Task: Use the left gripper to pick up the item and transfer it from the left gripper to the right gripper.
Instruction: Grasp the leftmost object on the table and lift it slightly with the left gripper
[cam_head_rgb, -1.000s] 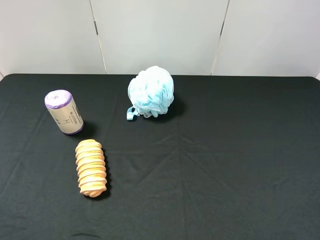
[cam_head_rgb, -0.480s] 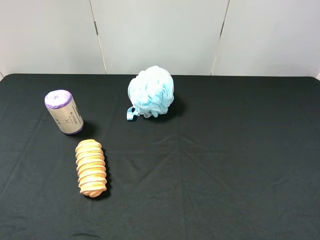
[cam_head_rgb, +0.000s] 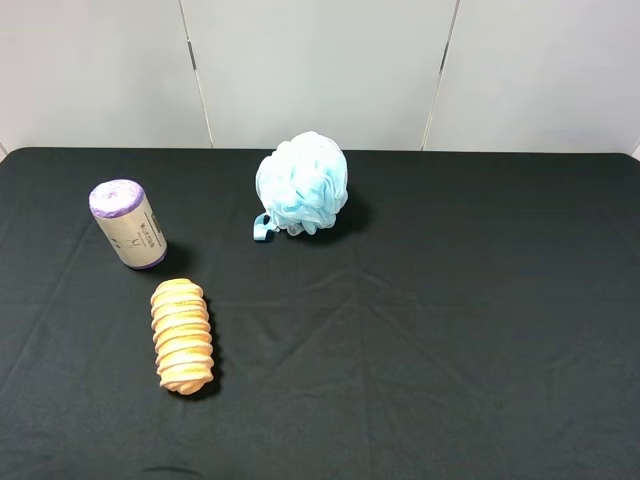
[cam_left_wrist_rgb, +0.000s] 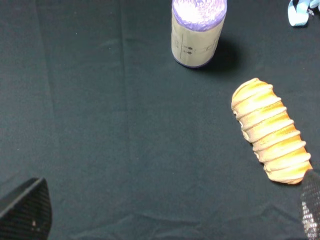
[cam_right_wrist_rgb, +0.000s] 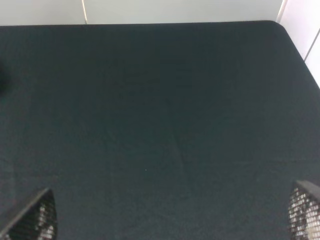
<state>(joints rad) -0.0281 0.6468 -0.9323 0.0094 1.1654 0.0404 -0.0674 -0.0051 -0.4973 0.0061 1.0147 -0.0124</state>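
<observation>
The item (cam_head_rgb: 128, 223), a small roll with purple ends and a cream printed label, stands tilted on the black cloth at the left of the exterior high view. In the left wrist view the item (cam_left_wrist_rgb: 197, 32) lies well ahead of my left gripper (cam_left_wrist_rgb: 167, 215). That gripper is open, its two fingertips (cam_left_wrist_rgb: 27, 210) spread wide with only cloth between them. My right gripper (cam_right_wrist_rgb: 169, 215) is open too, over bare cloth, with one mesh fingertip (cam_right_wrist_rgb: 32, 217) at each lower corner. Neither arm shows in the exterior high view.
An orange ridged loaf (cam_head_rgb: 182, 335) lies just in front of the item, and in the left wrist view the loaf (cam_left_wrist_rgb: 271, 131) sits near one finger. A light-blue bath pouf (cam_head_rgb: 302, 184) rests at the back centre. The table's far right corner (cam_right_wrist_rgb: 287, 30) meets the white wall.
</observation>
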